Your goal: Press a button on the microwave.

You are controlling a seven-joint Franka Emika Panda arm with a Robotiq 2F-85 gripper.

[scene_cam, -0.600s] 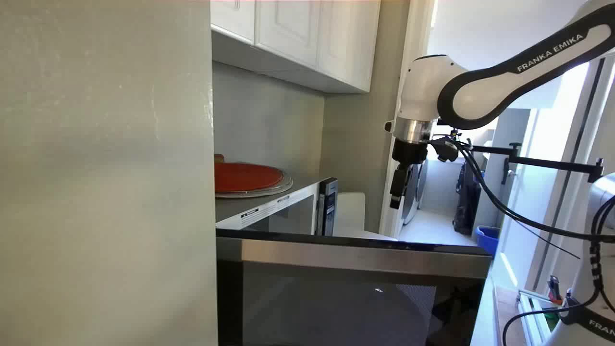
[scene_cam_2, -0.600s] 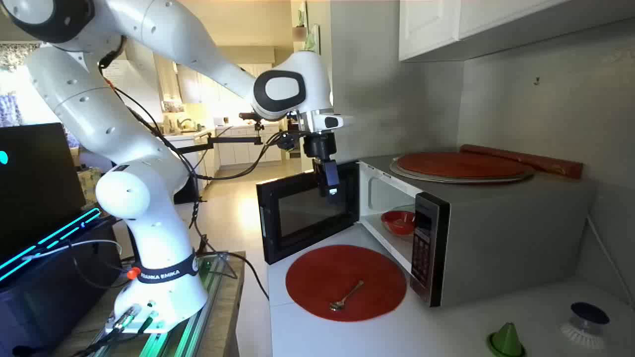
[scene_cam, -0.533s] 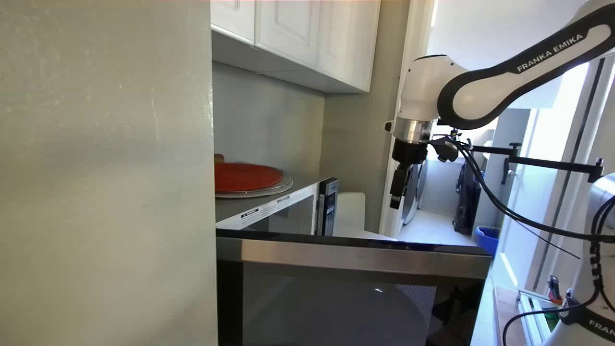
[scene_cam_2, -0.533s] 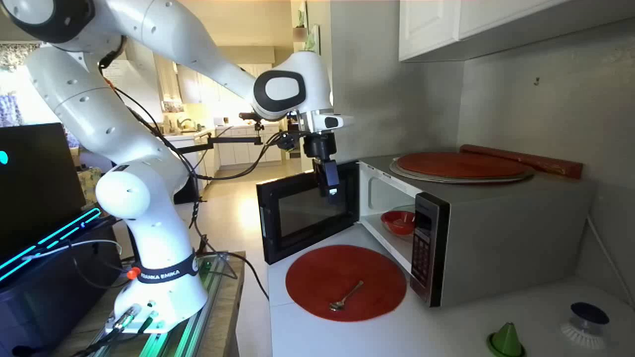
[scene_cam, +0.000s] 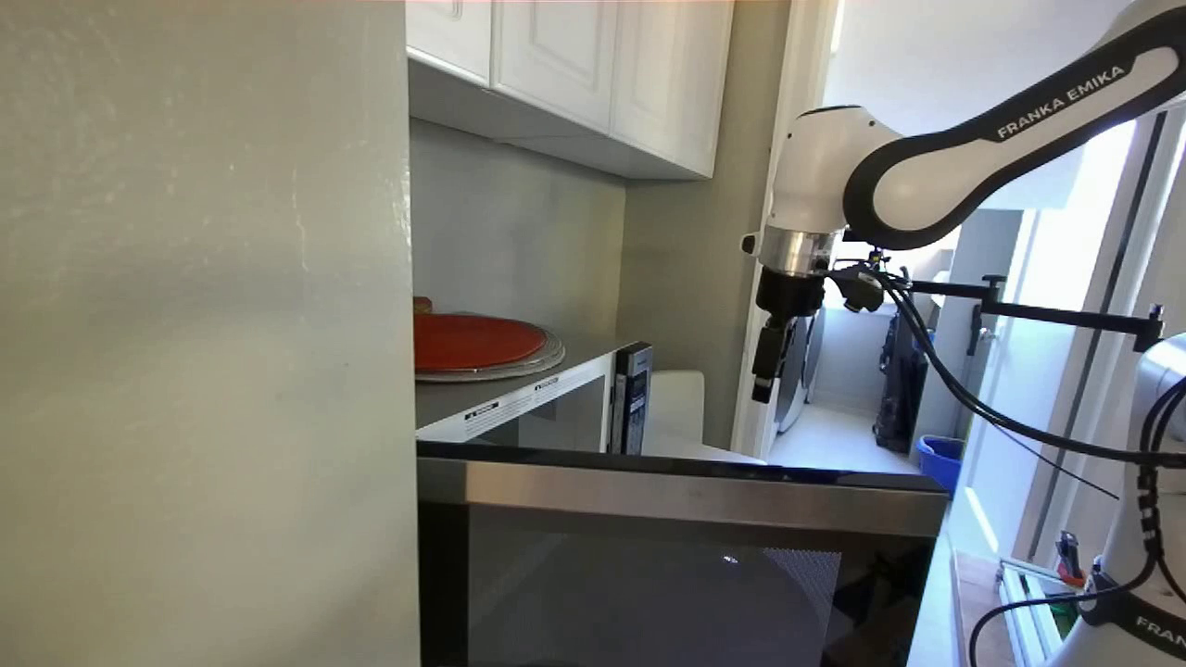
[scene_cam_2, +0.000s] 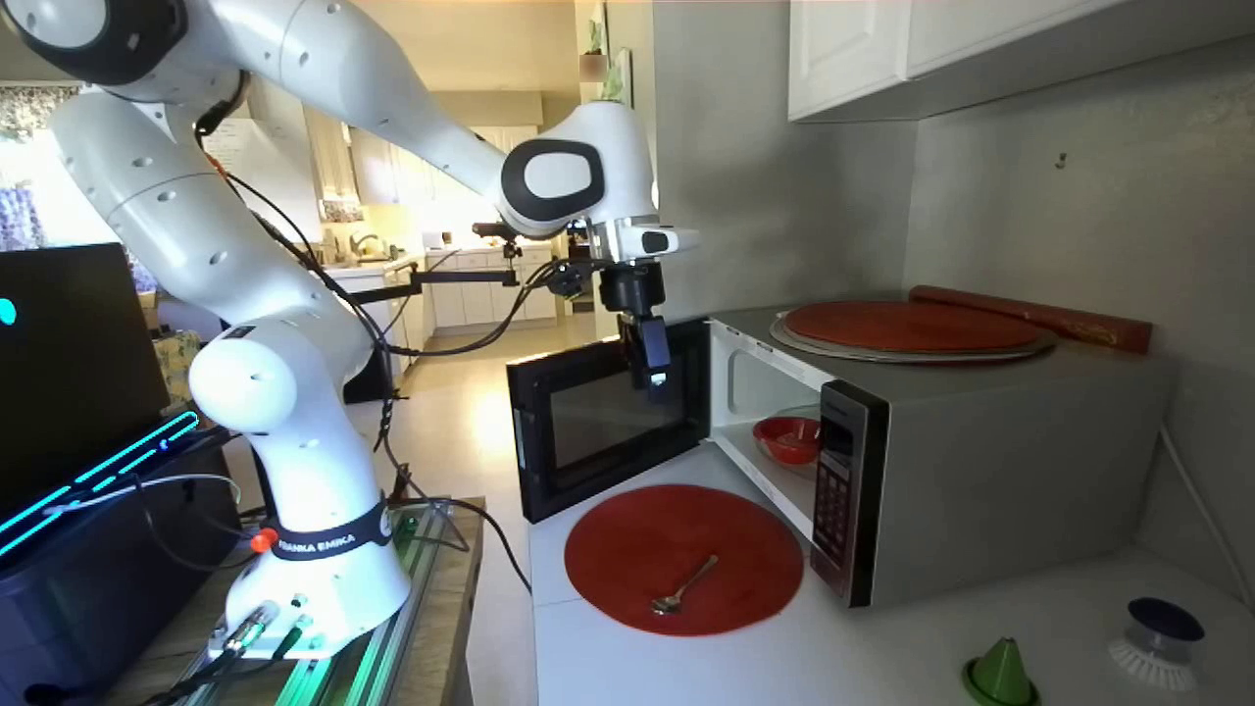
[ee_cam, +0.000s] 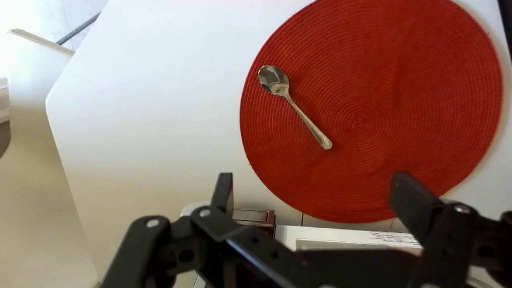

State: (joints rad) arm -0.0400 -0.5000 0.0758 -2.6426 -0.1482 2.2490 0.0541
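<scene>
Silver-grey in an exterior view, the microwave (scene_cam_2: 1020, 480) stands right of the gripper (ee_cam: 313, 178), whose fingers (ee_cam: 414, 198) sit apart; best bring them together, then push one of the buttons (scene_cam_2: 832, 510) squarely, though they look blurred.

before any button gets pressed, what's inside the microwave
An exterior view shows a red bowl inside the microwave; whether it holds anything is unclear. The control panel blocks part of the view in, so anything behind it cannot be seen.
</scene>
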